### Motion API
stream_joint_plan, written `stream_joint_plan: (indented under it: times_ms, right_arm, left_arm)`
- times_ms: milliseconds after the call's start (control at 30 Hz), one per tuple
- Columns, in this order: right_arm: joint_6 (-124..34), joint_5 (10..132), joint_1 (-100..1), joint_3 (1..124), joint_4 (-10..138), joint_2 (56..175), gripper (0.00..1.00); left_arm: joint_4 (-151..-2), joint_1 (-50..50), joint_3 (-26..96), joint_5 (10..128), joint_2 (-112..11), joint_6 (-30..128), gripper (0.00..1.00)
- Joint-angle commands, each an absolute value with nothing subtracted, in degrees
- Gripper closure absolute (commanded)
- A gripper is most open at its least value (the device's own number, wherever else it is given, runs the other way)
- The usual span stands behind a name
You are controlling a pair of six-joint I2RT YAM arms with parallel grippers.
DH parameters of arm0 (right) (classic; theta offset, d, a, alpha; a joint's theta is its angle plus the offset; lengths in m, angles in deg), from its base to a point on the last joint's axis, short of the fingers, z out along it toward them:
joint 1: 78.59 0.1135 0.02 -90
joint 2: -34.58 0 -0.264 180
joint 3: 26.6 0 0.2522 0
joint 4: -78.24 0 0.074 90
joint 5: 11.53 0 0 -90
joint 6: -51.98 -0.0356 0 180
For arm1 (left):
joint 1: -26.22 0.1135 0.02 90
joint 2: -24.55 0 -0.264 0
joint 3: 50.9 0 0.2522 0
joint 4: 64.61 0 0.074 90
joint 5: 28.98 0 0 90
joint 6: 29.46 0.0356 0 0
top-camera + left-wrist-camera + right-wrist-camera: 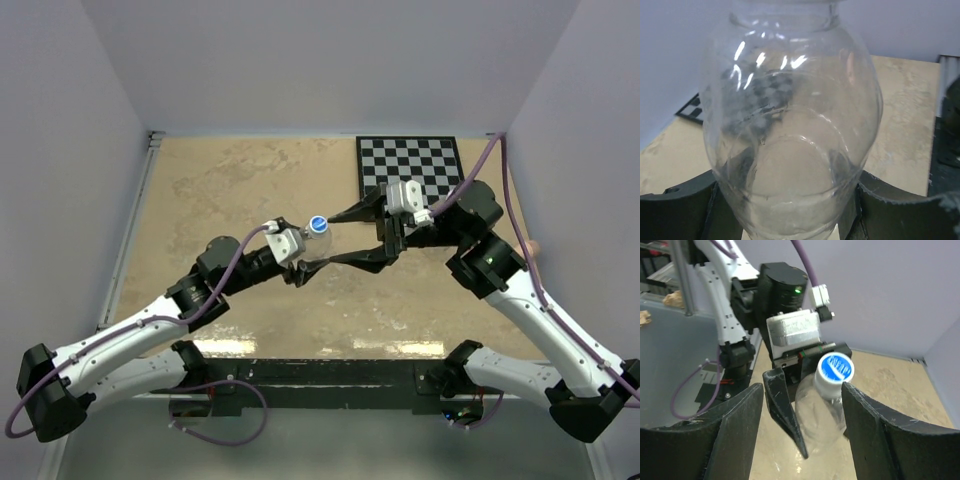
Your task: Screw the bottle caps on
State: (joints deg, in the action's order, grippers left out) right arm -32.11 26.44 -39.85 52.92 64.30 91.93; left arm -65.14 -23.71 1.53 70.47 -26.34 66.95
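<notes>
The short plain clear bottle (316, 250) is held off the table by my left gripper (306, 262), which is shut on its lower body. The blue cap with a pale centre (318, 225) sits on its neck. In the left wrist view the bottle (790, 125) fills the frame between the dark fingers (680, 210). My right gripper (333, 242) is open, one finger on each side of the bottle. In the right wrist view the cap (835, 368) lies just inside the right finger (875, 425), and the bottle (822, 415) leans. The taller labelled bottle and the white cap are out of view.
A black-and-white checkerboard mat (410, 170) lies at the back right of the tan table (220, 190). Pale walls close in the left, back and right sides. A small pinkish thing (535, 247) shows at the right wall behind the right arm.
</notes>
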Motion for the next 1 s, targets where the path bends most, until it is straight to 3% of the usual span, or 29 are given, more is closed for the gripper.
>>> stream_joint_plan:
  times_ms: [0, 300, 567, 967]
  right_arm:
    - [-29.6, 18.4, -40.1, 53.3, 67.5, 91.9, 0.33]
    - [-28.8, 17.1, -40.1, 54.2, 66.2, 92.3, 0.35]
    - [-28.2, 12.8, -40.1, 54.4, 65.6, 93.1, 0.44]
    - [-28.5, 12.2, -40.1, 55.3, 65.9, 92.8, 0.44]
  left_arm:
    - [-62.0, -23.4, 3.2, 89.1, -28.1, 66.9, 1.0]
    - [-63.0, -23.4, 7.1, 97.2, -32.0, 69.2, 1.0]
    - [-63.7, -23.4, 9.3, 101.1, -34.3, 69.6, 1.0]
    - [-65.3, -23.4, 10.5, 102.9, -35.8, 70.1, 1.0]
